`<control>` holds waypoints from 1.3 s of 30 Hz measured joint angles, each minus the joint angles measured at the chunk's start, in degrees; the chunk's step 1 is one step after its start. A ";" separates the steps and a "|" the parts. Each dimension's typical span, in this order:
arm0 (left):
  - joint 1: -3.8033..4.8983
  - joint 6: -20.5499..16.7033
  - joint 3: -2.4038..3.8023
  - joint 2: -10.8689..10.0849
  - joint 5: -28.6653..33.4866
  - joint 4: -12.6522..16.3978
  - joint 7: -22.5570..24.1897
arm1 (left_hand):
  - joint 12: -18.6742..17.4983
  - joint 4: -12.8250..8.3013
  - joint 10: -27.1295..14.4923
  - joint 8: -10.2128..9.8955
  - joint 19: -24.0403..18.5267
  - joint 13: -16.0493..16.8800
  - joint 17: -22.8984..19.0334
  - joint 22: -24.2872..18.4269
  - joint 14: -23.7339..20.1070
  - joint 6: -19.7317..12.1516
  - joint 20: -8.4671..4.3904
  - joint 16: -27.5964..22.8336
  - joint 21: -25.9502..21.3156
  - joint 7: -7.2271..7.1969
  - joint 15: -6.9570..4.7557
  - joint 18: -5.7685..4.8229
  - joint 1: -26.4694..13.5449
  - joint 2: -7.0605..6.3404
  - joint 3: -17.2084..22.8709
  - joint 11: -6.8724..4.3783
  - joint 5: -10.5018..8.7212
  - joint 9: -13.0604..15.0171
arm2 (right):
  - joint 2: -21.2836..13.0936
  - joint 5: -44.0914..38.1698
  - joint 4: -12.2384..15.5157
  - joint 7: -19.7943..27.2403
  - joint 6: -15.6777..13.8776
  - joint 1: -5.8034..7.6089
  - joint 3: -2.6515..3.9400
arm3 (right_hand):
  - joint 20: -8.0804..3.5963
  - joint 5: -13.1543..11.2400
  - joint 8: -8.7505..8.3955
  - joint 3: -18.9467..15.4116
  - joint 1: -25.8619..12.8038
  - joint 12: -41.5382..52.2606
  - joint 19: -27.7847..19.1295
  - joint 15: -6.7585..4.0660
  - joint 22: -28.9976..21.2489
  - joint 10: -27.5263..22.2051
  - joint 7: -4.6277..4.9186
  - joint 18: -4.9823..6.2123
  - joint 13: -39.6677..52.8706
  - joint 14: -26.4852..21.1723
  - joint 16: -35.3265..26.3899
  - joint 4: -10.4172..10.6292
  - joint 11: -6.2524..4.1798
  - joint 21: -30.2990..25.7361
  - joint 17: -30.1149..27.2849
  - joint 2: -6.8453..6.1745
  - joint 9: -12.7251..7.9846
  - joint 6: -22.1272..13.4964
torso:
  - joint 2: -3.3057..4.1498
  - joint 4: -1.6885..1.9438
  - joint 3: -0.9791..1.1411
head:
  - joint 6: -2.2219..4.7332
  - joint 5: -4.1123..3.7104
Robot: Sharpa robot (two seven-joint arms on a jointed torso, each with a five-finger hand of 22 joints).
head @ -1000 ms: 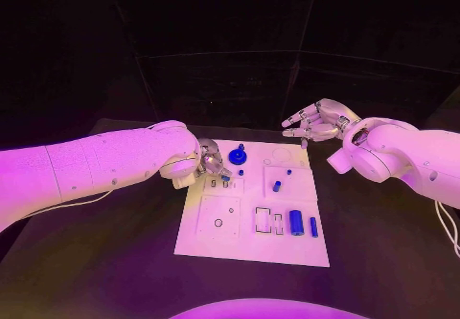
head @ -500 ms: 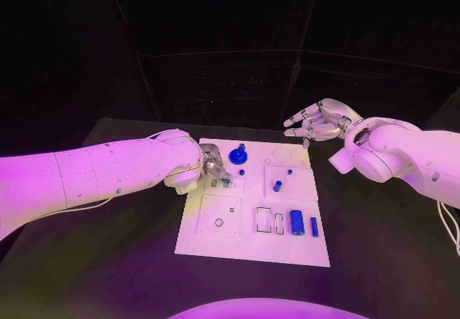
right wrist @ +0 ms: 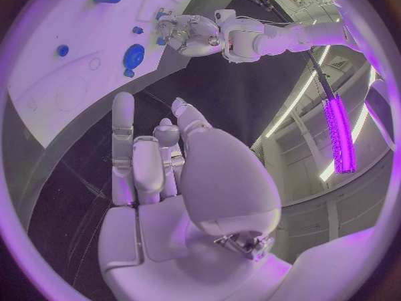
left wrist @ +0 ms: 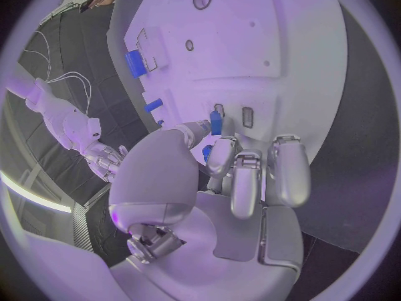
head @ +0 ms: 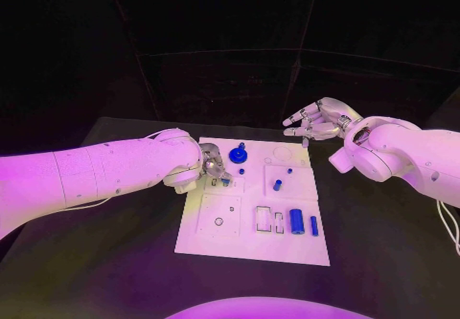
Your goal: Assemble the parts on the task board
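Here, nearest on the white board [head: 251,247], a fat blue cylinder [head: 296,222] and a thin blue bar [head: 314,226] lie side by side toward the board's right edge, just right of two small rectangular slots [head: 268,220]. Farther in, a short blue peg [head: 277,186] stands on the right half, with a smaller blue stud [head: 288,171] just beyond it. At the board's left edge the left hand [head: 213,167] hangs over the far-left part; its fingers [left wrist: 219,155] are curled together and pinch a small blue piece [left wrist: 216,122] just above a slot in the board. Beyond the hand a round blue knob [head: 238,157] sits near the far edge. Past the far-right corner, the right hand [head: 316,123] hovers above the table [head: 115,252], its fingers [right wrist: 123,137] apart and holding nothing.
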 measured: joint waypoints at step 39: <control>-0.06 1.82 -0.04 -0.97 -0.29 0.93 -0.14 | 0.00 -0.41 0.41 0.91 0.36 0.05 0.00 0.47 -0.01 0.52 -0.35 0.00 0.24 -0.32 0.01 -0.88 -1.27 -0.42 0.72 -0.41 0.27 0.74 | -0.03 -0.13 0.14 -0.07 0.02 0.00 0.00 | 0.00 0.00 0.00 -0.16 -0.23 0.00 0.00 0.00 0.01 0.01 0.00 0.00 0.01 0.00 0.00 0.15 0.00 0.00 -0.01 0.23 0.00 0.00 | -0.01 0.02 0.02 | -0.37 0.12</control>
